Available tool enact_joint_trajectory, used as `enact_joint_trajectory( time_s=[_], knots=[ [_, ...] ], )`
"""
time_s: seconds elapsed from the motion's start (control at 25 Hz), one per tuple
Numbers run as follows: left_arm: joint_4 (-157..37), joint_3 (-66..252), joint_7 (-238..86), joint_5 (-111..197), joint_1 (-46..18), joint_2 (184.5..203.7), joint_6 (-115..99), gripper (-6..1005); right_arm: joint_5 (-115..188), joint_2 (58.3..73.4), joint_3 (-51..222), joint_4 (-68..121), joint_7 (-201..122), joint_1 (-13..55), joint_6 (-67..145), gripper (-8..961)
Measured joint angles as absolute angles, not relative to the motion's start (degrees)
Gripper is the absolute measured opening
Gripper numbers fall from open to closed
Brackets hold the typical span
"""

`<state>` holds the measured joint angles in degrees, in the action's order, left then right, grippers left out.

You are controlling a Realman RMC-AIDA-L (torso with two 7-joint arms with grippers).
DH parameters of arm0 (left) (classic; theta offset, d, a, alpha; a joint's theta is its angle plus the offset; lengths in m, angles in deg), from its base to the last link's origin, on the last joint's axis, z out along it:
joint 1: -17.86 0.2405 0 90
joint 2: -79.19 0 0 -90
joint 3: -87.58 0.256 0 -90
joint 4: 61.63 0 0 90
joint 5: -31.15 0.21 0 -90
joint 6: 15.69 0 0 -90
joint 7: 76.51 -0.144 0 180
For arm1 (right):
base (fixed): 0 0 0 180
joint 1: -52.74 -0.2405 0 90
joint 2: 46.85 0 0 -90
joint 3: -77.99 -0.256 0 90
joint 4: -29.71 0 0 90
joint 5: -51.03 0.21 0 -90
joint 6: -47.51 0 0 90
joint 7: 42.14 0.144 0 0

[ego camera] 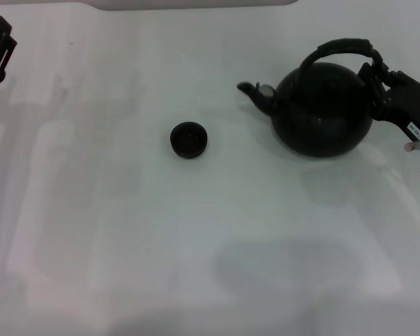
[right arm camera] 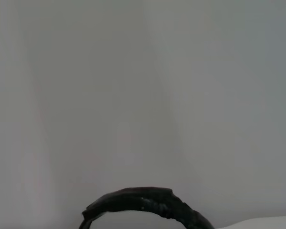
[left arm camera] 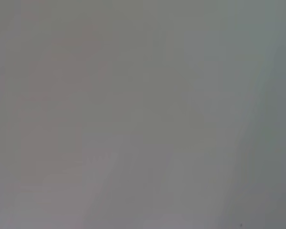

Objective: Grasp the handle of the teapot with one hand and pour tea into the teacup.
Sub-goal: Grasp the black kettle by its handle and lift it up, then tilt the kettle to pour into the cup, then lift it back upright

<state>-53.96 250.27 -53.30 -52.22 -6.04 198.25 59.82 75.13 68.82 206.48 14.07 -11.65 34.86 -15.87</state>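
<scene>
The matte black teapot (ego camera: 322, 112) stands on the white table at the right, its short spout (ego camera: 255, 93) pointing left toward the teacup. Its ribbed arched handle (ego camera: 343, 49) loops over the top and also shows in the right wrist view (right arm camera: 148, 202). The tiny black teacup (ego camera: 189, 140) sits upright near the table's middle, well left of the spout. My right gripper (ego camera: 373, 71) is right beside the handle's right end, against the pot's upper right side; I cannot tell if it touches the handle. My left gripper (ego camera: 1, 33) is parked at the far left edge.
The white table (ego camera: 210, 245) spreads all around the pot and cup. A pale object's edge (ego camera: 196, 4) runs along the back. The left wrist view shows only bare table (left arm camera: 143, 114).
</scene>
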Motion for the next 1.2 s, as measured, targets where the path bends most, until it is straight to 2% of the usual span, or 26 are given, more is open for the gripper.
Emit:
enact_joint_trajectory(
  time_s=[0.08,0.4,0.8,1.2],
  knots=[
    [-54.0,250.3,-53.3,-52.2,-6.0,198.23,59.9,887,75.2,68.82,206.5,14.1,-11.6,34.9,-15.8,266],
    [-53.8,250.3,-53.3,-52.1,-5.7,198.27,60.0,887,75.0,68.74,206.4,13.1,-11.6,34.4,-17.5,192],
    [-53.8,250.4,-53.0,-52.0,-5.4,198.37,59.9,887,74.1,68.77,206.9,11.0,-18.8,30.9,-18.3,185],
    [-53.8,250.4,-52.9,-51.9,-4.6,198.29,59.8,887,74.0,68.91,207.3,6.9,-31.3,30.3,-16.2,174]
  ],
)
